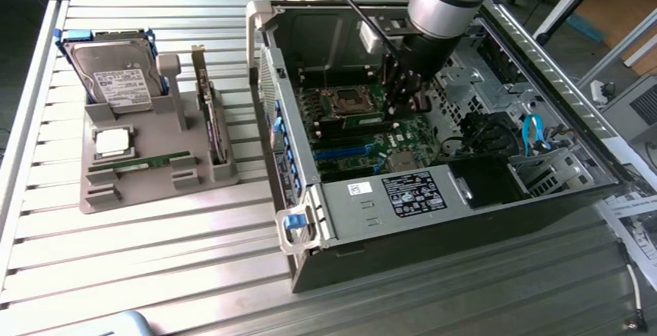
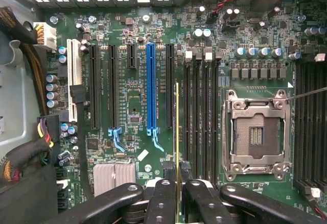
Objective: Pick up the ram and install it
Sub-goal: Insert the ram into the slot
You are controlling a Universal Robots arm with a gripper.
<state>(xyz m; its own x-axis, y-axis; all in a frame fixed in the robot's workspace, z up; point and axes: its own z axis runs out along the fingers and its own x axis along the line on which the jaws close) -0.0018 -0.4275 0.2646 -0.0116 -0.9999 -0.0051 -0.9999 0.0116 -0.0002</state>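
You see the grey tray [image 1: 154, 194] on the slatted table [image 1: 154, 274], towards the exterior view's left. It carries a hard drive [image 1: 118, 78] propped upright at its back, a square silver CPU chip [image 1: 111, 142] lying flat in front of that, a second memory stick [image 1: 138, 164] lying in its groove near the front, and an expansion card [image 1: 211, 117] standing on edge along the side nearest the computer. Just beside the tray is the open computer case [image 1: 339, 221], lying on its side, with the motherboard [image 1: 375, 140], bundled cables and a blue cable [image 1: 531, 132] inside. The arm reaches down into the case, and the gripper [image 1: 405, 94] hangs low over the board next to the CPU socket [image 1: 346, 101]. From the wrist view you can see that the gripper [image 2: 177, 175] is clamped on the ram [image 2: 177, 132]. The two black fingers [image 2: 162, 198] pinch the stick from both sides. The ram is seen edge-on as a thin yellow-green line running out from the fingertips over the board. It lies parallel to the black memory slots [image 2: 196, 122], just beside the nearest one, between that bank and the blue slot [image 2: 150, 89], with the empty CPU socket [image 2: 255, 134] on the far side of the bank. You cannot tell whether its edge touches the board.
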